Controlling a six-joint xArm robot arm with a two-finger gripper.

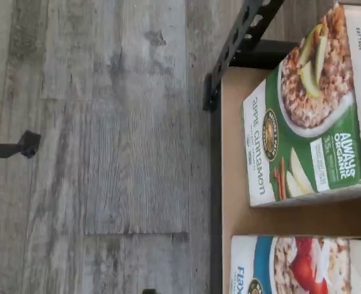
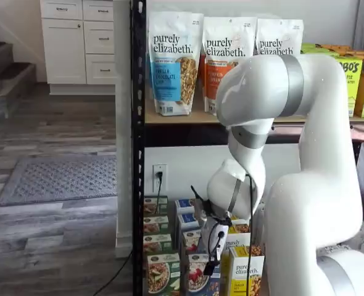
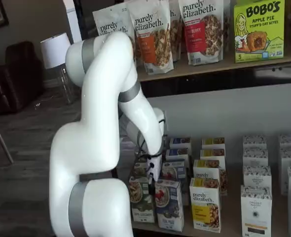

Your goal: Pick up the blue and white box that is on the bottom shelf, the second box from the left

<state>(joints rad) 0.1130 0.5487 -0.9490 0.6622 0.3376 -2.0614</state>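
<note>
Green-and-white carton: leftmost of the front row on the bottom shelf, upright; in the wrist view reads "apple cinnamon" and "always organic", with a bowl of oatmeal and apple slices pictured.

Blue and white box: just beside the green-and-white carton, on its right, upright at the front edge of the bottom shelf; bowl with red berries on its face; also seen in a shelf view, and only partly at the frame edge in the wrist view.

Gripper: hangs low in front of the front row, over the seam between the green-and-white carton and the blue and white box, near the box's upper left corner; seen in a shelf view against the box's upper right part. Fingers visible only as a dark tip, no gap to make out; spread as wide as they go, nothing clamped between them.

Yellow-and-white "purely elizabeth" carton: right of the blue and white box, upright, a small gap between them.

Further cartons: more rows stand behind the front row, and white cartons stand farther right.
</note>
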